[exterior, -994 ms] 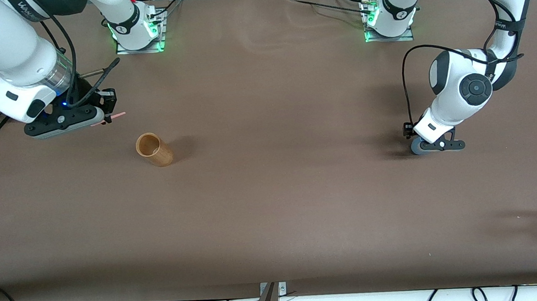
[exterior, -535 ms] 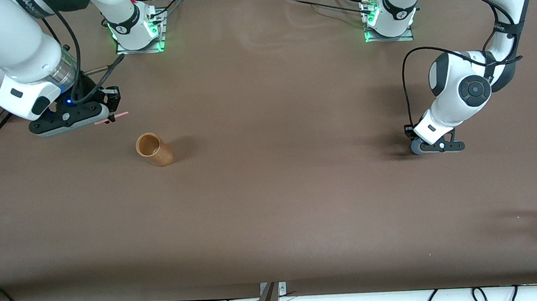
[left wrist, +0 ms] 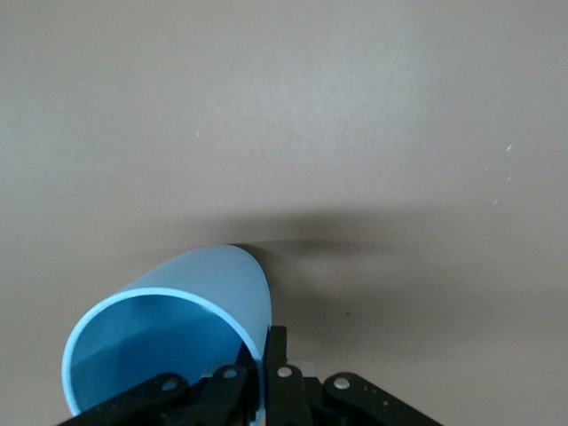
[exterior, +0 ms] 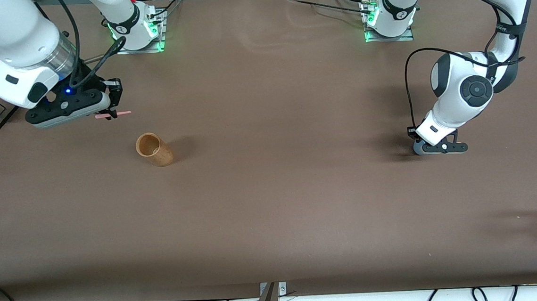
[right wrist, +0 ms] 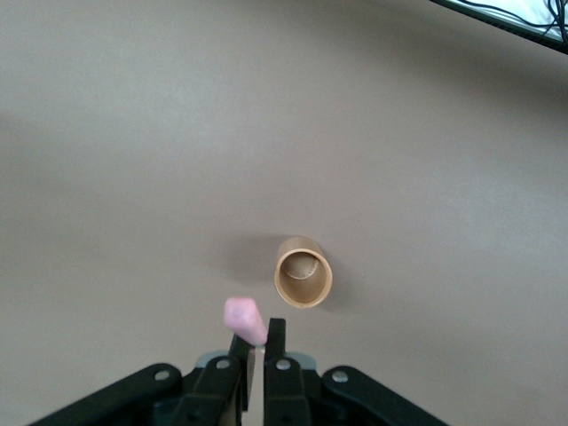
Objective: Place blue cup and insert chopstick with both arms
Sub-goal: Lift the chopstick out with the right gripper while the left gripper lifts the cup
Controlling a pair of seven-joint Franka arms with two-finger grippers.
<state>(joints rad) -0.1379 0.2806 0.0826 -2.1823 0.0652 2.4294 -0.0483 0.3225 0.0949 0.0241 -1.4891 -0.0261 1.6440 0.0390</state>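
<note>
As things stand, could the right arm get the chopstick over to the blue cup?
Probably not directly: the right gripper holds the chopstick at its own end, while the left gripper keeps the blue cup at the other end.

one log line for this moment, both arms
left claw: shut on blue cup, low at table | right claw: shut on chopstick, above table by brown cup | insert: not yet

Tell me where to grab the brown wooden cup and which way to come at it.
The brown wooden cup stands upright with its open mouth up and nothing touching it. Probably best to come straight down and pinch the rim, one finger inside the mouth and one outside, since it has no handle. The right hand is closest but already holds the pink stick.
</note>
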